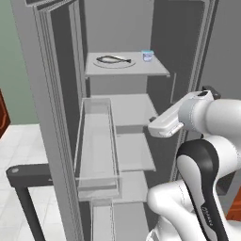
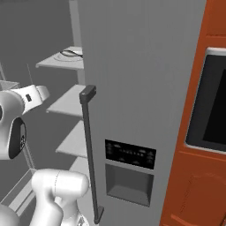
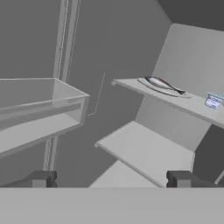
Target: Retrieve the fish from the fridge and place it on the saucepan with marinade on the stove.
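1. Where the fridge (image 1: 56,94) stands with its left door swung wide, two clear door bins hang on that door, leftmost in the left base view.
2. Four pale shelves (image 1: 129,113) are stacked inside; nothing stands between them and the arm.
3. One fish (image 1: 113,59) lies on one flat plate (image 1: 123,65) on the top shelf.
4. One small blue cup (image 1: 147,55) sits just right of the plate, apart from it.
5. Lower and to the right, the gripper (image 3: 112,179) hovers with fingers spread wide, grasping nothing.
6. One dark handle (image 2: 89,150) runs down the closed right door; a black oven (image 2: 212,106), probably, sits farthest right.
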### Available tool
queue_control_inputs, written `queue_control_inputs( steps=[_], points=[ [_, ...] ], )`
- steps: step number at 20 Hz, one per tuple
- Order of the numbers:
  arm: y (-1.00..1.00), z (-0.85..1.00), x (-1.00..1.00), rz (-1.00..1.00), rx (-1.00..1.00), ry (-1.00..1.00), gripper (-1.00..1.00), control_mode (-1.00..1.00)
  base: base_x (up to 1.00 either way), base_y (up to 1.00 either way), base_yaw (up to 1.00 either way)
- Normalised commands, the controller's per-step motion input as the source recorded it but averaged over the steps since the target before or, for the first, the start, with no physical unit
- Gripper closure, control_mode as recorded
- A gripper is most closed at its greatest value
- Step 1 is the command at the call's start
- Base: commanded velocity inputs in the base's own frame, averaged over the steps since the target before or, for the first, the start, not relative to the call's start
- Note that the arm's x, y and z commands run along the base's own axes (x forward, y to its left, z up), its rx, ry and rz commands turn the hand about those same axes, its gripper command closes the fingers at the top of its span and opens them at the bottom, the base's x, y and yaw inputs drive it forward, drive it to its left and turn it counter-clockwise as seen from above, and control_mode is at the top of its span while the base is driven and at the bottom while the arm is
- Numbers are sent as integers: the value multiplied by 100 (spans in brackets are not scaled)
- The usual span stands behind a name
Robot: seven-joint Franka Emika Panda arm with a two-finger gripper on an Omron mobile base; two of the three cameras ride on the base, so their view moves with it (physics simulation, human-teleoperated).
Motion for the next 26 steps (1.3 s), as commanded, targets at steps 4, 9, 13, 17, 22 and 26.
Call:
queue_control_inputs(
  steps=[4, 9, 13, 17, 22, 26],
  points=[
    [0, 0, 0, 0, 0, 0, -100, 100, 100, 0, -7],
    [0, 0, 0, 0, 0, 0, -100, 100, 97, 0, -6],
    [0, 0, 0, 0, 0, 0, -100, 100, 92, 7, -1],
    [0, 0, 0, 0, 0, 0, -100, 100, 81, 14, -6],
    [0, 0, 0, 0, 0, 0, -100, 100, 61, 19, -8],
    [0, 0, 0, 0, 0, 0, -100, 100, 32, 13, -3]
  ],
)
